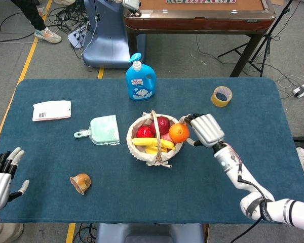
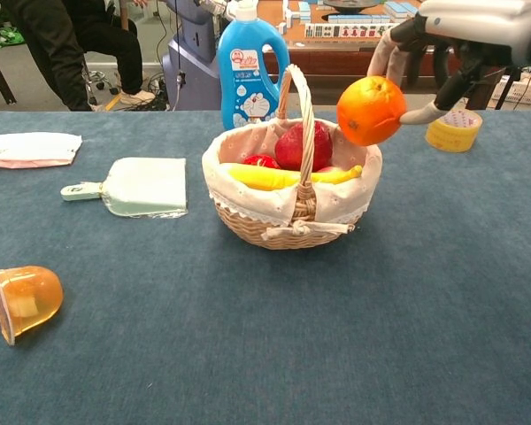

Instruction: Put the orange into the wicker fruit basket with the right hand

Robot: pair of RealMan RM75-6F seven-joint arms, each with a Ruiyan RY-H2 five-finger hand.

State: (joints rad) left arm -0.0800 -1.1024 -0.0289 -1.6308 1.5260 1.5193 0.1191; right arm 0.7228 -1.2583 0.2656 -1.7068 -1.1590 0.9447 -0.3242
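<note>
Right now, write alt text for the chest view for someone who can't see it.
The right hand holds an orange in the air above the right rim of a wicker basket that holds a banana and red fruit. On the blue table, a blue bottle stands behind the basket, and a tape roll lies to the right.
</note>
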